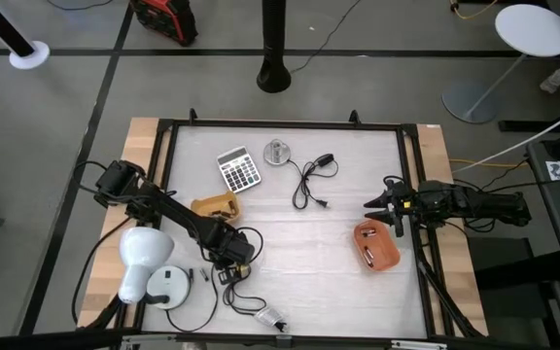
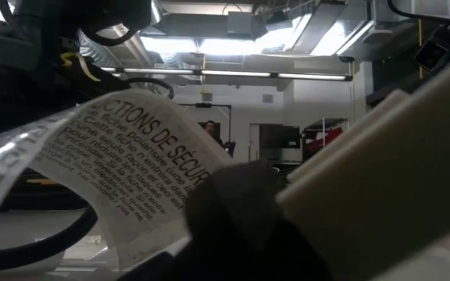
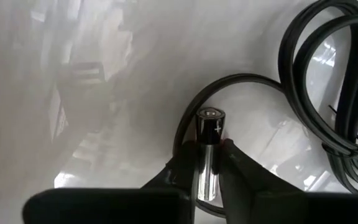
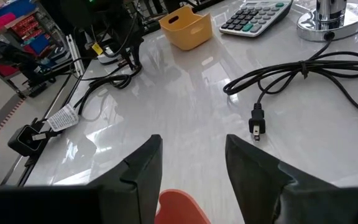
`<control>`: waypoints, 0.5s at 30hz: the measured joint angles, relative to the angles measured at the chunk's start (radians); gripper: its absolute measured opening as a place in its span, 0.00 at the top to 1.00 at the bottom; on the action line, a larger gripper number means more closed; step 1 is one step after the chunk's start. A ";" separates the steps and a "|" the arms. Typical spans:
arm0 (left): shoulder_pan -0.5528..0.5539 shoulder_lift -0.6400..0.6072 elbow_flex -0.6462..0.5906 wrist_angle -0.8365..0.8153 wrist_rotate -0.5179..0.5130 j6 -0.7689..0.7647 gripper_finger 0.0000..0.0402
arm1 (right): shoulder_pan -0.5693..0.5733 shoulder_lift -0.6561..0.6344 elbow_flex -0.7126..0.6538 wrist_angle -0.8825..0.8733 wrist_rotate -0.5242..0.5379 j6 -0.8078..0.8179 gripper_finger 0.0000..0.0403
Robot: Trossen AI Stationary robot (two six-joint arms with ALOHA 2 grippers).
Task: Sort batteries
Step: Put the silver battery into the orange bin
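The table [image 1: 290,282] is white and glossy, with a black frame and wooden edges, and it stands on a grey floor with dark lines. In the low view a printed safety label [image 2: 123,168] hides most of the room; behind it I see ceiling lights and a person far away.

At the left, my left pincer [image 1: 229,261] is low over the table among the black cables, near the front. It is clamped on one battery [image 3: 208,155], dark at the top with a plus sign, silvery lower, standing upright between my two fingers [image 3: 241,168]. A black cable [image 3: 328,81] lies coiled just beside it.

Near the left arm I count one yellow bin [image 1: 214,205] and one calculator [image 1: 238,169]. In the middle there is one round silver disc [image 1: 277,152] and one black cord with a plug [image 1: 311,180].

At the right, one orange bin [image 1: 376,245] holds about four batteries [image 1: 367,255], as far as I can tell. My right pincer [image 1: 385,207] hangs just behind this bin, with its fingers apart and nothing between them.
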 joint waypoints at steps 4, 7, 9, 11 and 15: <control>0.008 -0.020 -0.002 0.007 0.016 -0.002 0.92 | 0.000 0.000 0.000 0.000 0.000 0.000 0.58; 0.020 -0.040 -0.006 0.024 0.034 -0.004 0.90 | 0.000 0.000 0.000 0.000 0.000 0.000 0.58; 0.028 -0.056 -0.005 0.061 0.031 0.000 0.89 | 0.000 0.000 0.000 0.000 0.000 0.000 0.58; 0.041 -0.079 -0.004 0.061 0.031 0.000 0.89 | 0.000 0.000 0.000 0.000 0.000 0.000 0.58; 0.069 -0.105 -0.004 0.119 0.061 0.006 0.91 | 0.000 0.000 0.000 0.000 0.000 0.000 0.58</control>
